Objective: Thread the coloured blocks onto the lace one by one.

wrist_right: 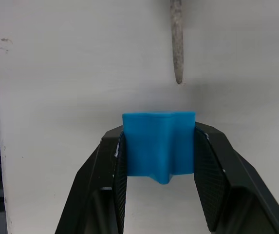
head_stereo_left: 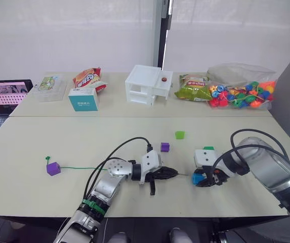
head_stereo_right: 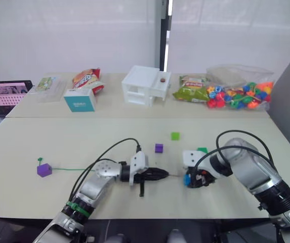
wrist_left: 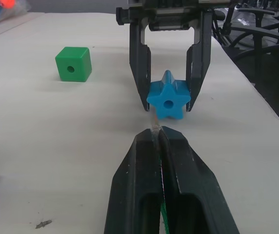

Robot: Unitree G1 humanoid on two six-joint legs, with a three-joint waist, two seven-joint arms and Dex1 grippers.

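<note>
- Now, at the table's [head_stereo_left: 43,147] near edge: right gripper [wrist_right: 158,161] clamped on a blue star-shaped block [wrist_left: 167,95], hole facing the left gripper [wrist_left: 158,141].
- Left gripper pinched shut on the lace [head_stereo_left: 79,168], grey tip [wrist_right: 177,39] aimed at the block, just short of it.
- Purple block [head_stereo_left: 53,168] already strung, far left.
- Loose nearby: purple block [head_stereo_left: 165,147], light green block [head_stereo_left: 179,134], dark green block [wrist_left: 73,63].

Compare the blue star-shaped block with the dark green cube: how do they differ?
The blue star-shaped plastic block is gripped between the right gripper's fingers; the dark green plastic cube sits free on the table. The blue block has five points; the green cube has flat square faces. Both have a round hole through the middle.
</note>
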